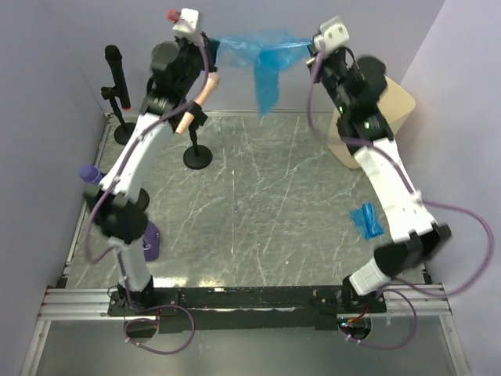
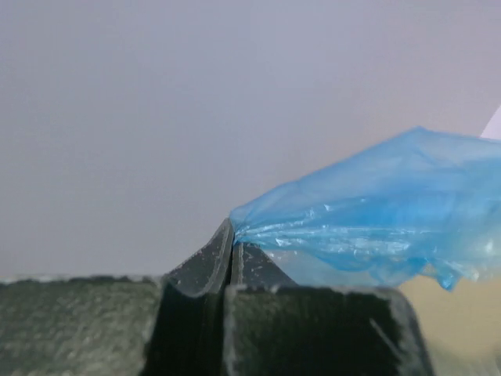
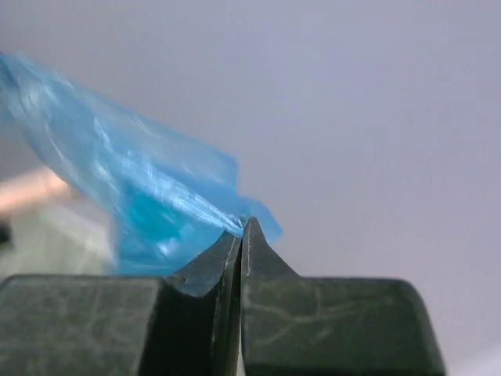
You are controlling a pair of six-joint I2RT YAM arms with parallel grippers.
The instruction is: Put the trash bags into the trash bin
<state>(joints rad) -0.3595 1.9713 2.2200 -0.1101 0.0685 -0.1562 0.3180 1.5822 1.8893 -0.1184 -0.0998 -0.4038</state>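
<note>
a folded blue trash bag (image 1: 366,220) lies on the table (image 1: 258,196) beside the right arm (image 1: 391,184). farther back stands the cream trash bin (image 1: 401,100). farthest, the left gripper (image 1: 211,44) and right gripper (image 1: 310,48) each pinch a spread blue trash bag (image 1: 258,55) hanging between them.

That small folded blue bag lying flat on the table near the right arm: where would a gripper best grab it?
Probably from straight above, pinching across the narrow width of the folded bag near its middle. It lies flat on the table, so there is no raised edge to reach from the side, and the thin soft plastic should bunch up into the pinch.
</note>
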